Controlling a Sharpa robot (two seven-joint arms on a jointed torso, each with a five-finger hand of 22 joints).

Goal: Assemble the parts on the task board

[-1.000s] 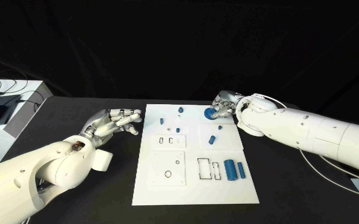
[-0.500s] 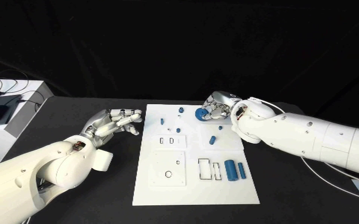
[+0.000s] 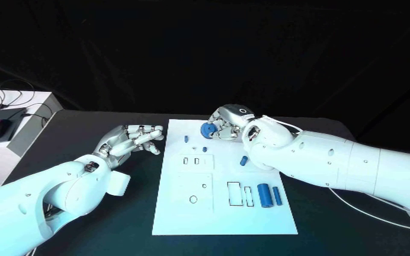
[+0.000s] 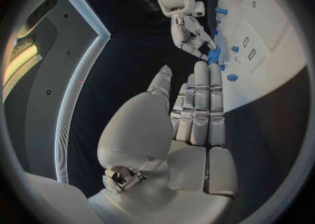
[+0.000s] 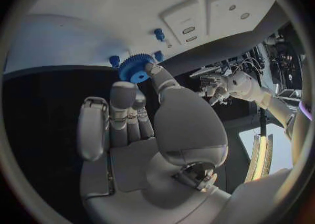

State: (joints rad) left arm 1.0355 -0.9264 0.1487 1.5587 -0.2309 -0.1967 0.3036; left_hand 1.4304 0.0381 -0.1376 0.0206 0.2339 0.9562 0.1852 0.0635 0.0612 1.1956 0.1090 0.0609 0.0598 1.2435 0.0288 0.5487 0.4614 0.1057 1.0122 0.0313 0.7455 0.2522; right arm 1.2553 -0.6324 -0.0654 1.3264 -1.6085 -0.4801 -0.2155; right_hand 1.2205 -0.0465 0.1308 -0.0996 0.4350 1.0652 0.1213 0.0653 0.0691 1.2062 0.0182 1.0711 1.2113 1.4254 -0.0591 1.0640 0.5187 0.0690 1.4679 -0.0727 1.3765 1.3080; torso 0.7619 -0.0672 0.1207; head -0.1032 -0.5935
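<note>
The right hand [image 3: 226, 127] pinches a blue gear [image 3: 208, 130] between thumb and fingertips, its other fingers loosely curled; the right wrist view shows the toothed gear [image 5: 136, 68] at the fingertips. Over the last second this hand has carried the gear from above the board's far right corner toward the far edge's middle, where it is now held over the white board [image 3: 222, 220], near a small blue peg [image 3: 186, 139] and another peg [image 3: 205, 148]. Whether the gear touches the board cannot be told.

The left hand [image 3: 130, 140] holds nothing, fingers straight and close together, just off the board's left edge near its far left corner, over the black table [image 3: 128, 232]; it has not moved. The left wrist view shows those fingers [image 4: 200, 105] reaching toward the board.

On the board, a short blue pin [image 3: 243, 160] lies right of centre, and a thick blue cylinder [image 3: 265, 195] with a thinner rod [image 3: 276, 195] beside it lie near the near right corner, next to rectangular slots [image 3: 233, 193]. These pieces lie as before.
</note>
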